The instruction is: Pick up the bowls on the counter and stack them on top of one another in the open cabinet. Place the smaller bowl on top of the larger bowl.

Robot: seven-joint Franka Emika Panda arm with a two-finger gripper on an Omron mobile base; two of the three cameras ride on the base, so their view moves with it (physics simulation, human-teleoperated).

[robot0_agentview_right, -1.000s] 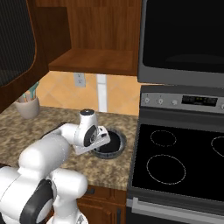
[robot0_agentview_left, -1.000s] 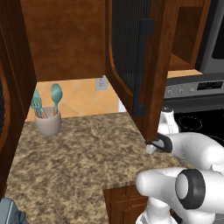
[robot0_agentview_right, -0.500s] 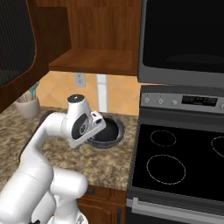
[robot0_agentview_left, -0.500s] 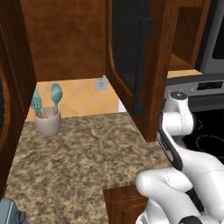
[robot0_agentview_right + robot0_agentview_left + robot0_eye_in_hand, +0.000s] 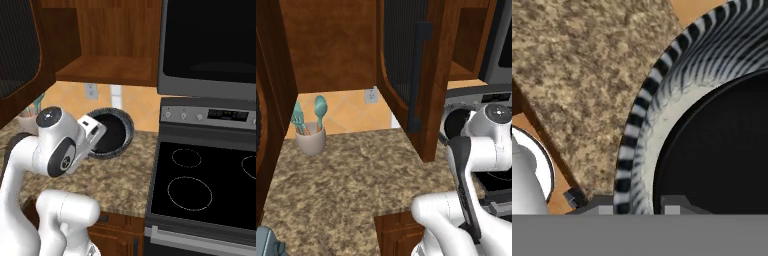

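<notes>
Beige utensil cup (image 5: 310, 142): left of centre in the left base view, upright, holding teal spoons (image 5: 320, 106) that stand above its rim.

Wall outlet (image 5: 371, 95): white plate on the tan tiled backsplash (image 5: 346, 112), centre of the left base view; also upper left in the right base view.

Black stove top (image 5: 207, 186): lower right of the right base view, white ring burner outlines.

Stove control panel (image 5: 212, 115): grey band with knobs and a small display.

Microwave (image 5: 210, 42): dark door, upper right.
</notes>
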